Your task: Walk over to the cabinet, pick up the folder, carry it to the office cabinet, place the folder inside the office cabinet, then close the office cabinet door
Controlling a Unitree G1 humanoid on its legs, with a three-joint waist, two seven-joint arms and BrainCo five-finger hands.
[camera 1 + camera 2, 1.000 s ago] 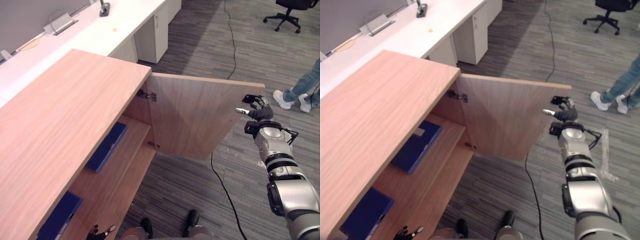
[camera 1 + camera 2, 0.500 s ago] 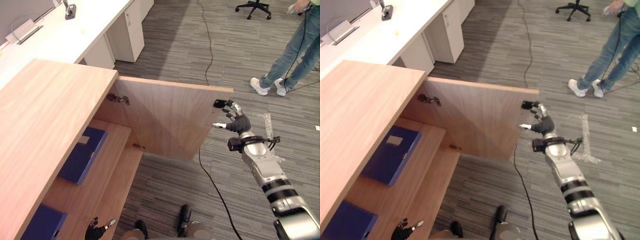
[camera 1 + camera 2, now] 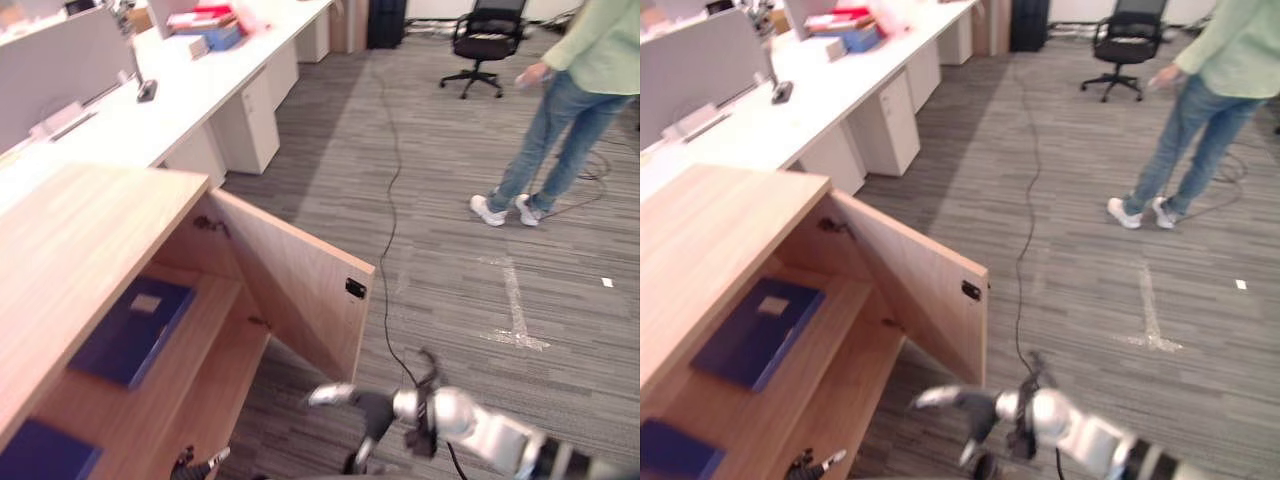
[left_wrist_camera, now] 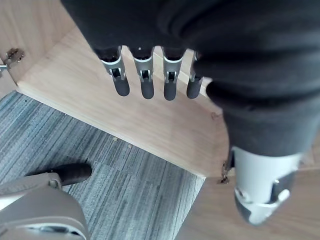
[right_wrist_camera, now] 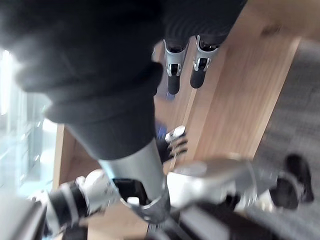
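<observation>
While cabinet door [image 3: 300, 300] stands ajar, blue folder [image 3: 130, 330] lies on inner shelf [image 3: 213, 312]; right hand [image 3: 365, 403] released, near door edge; left hand [image 4: 145, 82] released.

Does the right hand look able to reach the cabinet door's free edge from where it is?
Probably yes: the right hand hangs open, low beside the free edge of the door, and nothing stands between them.

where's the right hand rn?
Bottom centre of the left eye view: the right hand is low over the carpet, just below the free lower corner of the open cabinet door, fingers open.
</observation>
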